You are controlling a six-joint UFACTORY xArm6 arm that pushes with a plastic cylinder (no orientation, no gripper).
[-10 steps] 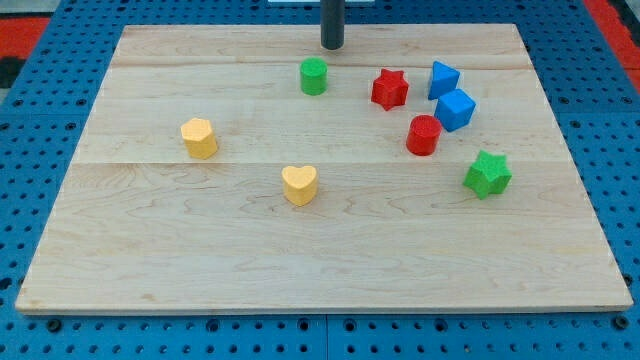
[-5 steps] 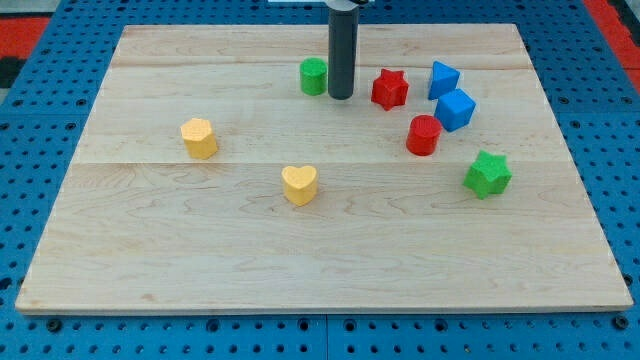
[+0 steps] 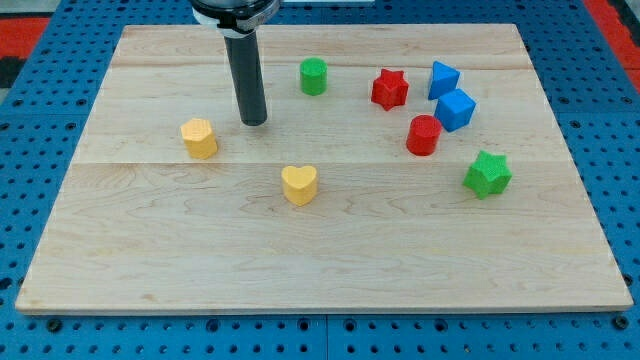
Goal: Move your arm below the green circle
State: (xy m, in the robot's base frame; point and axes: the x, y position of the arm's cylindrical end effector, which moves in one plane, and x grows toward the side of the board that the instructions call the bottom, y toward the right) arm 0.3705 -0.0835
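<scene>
The green circle block (image 3: pixel 314 76) stands near the view's top centre of the wooden board (image 3: pixel 150 250). My tip (image 3: pixel 254 121) rests on the board below and to the left of the green circle, clear of it. It sits to the right of the yellow hexagon block (image 3: pixel 199 138) and above-left of the yellow heart block (image 3: pixel 299 185), touching neither.
A red star (image 3: pixel 390 89), a blue triangular block (image 3: pixel 443 78), a blue cube (image 3: pixel 456 109), a red cylinder (image 3: pixel 423 135) and a green star (image 3: pixel 487 174) cluster at the view's right. Blue pegboard surrounds the board.
My tip has moved from above the green circle, past its right side, to a spot down and to the left of it. No block has moved.
</scene>
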